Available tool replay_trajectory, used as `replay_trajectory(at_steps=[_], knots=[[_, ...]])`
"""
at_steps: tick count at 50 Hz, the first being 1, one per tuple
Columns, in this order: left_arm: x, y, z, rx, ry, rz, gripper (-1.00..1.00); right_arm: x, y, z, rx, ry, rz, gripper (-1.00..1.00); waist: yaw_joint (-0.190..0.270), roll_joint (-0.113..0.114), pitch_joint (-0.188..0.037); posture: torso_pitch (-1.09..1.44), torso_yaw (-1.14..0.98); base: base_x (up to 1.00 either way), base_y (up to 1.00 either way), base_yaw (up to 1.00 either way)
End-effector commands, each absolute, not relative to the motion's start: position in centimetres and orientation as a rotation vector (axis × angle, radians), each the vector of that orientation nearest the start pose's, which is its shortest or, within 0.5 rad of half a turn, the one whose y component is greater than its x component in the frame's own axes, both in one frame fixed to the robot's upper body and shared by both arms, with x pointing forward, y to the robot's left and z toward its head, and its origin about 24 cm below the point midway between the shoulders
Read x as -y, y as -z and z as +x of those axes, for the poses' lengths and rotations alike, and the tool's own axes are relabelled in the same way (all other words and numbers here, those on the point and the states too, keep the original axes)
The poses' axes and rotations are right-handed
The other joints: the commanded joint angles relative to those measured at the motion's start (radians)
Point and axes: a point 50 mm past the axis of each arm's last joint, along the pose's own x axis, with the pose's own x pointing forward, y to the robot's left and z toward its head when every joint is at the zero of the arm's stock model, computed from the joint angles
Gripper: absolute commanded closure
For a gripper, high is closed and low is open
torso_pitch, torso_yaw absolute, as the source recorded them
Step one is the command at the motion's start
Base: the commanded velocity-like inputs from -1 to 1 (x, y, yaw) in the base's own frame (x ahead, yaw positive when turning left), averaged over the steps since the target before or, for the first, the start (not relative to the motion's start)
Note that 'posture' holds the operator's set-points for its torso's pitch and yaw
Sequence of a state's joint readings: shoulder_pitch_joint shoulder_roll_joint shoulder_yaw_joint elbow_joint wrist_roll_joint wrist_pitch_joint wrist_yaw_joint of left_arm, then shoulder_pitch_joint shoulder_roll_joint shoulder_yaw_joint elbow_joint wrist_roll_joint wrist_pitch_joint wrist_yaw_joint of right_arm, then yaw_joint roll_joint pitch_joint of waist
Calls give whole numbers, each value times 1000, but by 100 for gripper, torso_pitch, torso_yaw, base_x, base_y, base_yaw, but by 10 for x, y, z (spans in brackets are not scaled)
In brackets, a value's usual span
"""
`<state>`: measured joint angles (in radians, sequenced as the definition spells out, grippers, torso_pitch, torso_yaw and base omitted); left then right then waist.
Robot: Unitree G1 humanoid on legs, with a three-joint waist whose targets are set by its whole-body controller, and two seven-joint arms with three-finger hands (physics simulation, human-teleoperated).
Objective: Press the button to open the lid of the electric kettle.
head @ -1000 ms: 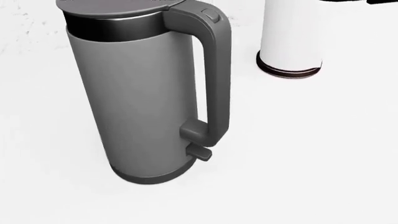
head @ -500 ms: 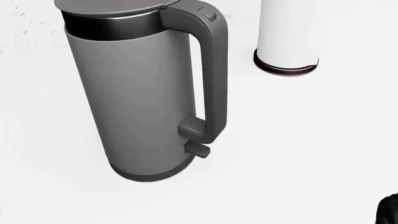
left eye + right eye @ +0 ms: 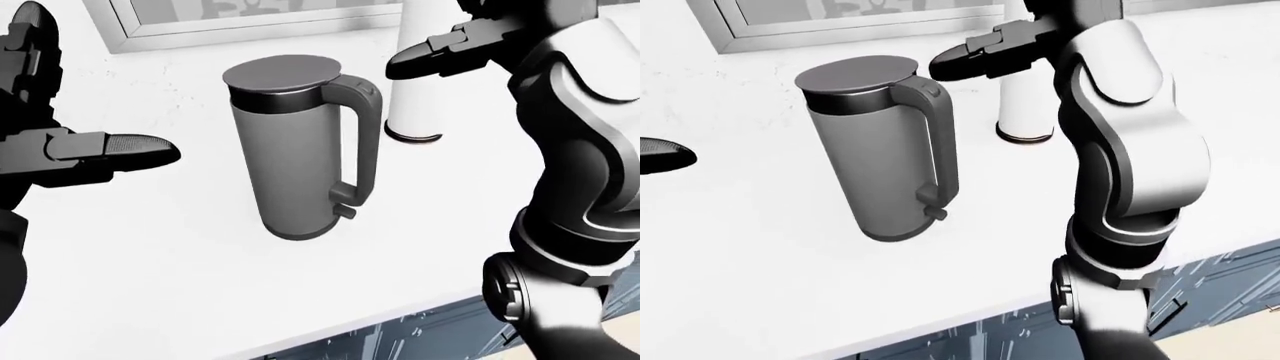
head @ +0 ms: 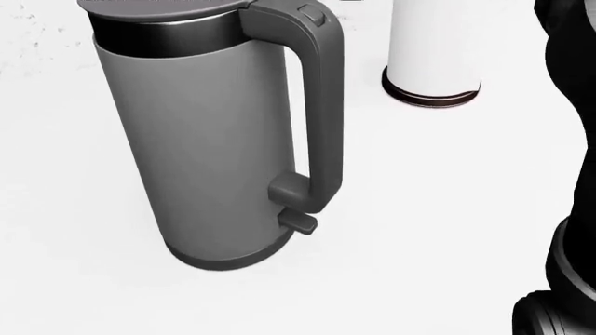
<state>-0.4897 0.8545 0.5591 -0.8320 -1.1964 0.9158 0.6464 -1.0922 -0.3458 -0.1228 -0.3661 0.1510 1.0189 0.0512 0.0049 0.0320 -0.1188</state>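
Left-eye view. The robot's black three-finger right hand is raised above the white countertop, its fingers extended and apart, gripping nothing; one fingertip points toward the top of the handle of the tall grey cylindrical electric kettle, which stands upright below and to the left of this hand, not touched by it. The small lid-release button sits at the top of the handle, just short of the fingertip; the pose reads as an approach for a press, with one finger leading so the others clear the lid. The flat grey lid lies closed, so the kettle's contents cannot be told. A white cylindrical canister with a dark base ring stands beyond the hand, apart from the kettle. The black left hand hovers well to the other side of the kettle, fingers spread and empty, possibly placed to steady the body. Head view. The kettle fills the picture, and the button shows at the handle's upper end; only a dark part of the right arm appears at the right edge, so hand state cannot be judged here. Right-eye view. The right hand hangs just above and right of the handle top, open, clear of the button.
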Motion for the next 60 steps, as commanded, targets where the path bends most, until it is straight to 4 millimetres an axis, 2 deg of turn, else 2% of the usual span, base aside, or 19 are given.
replay_trajectory(at_steps=[1, 30, 60], knots=[[-223, -327, 189, 531, -151, 50, -100, 143, -366, 289, 507, -116, -186, -100, 0, 3, -14, -26, 0, 0, 0, 0], [-223, -328, 188, 534, -154, 49, -100, 134, -365, 295, 475, -48, -191, -100, -3, 8, -11, -26, 0, 0, 0, 0], [-223, -330, 187, 538, -153, 47, -100, 130, -352, 302, 447, -42, -196, -100, -3, 10, -13, -26, 0, 0, 0, 0]])
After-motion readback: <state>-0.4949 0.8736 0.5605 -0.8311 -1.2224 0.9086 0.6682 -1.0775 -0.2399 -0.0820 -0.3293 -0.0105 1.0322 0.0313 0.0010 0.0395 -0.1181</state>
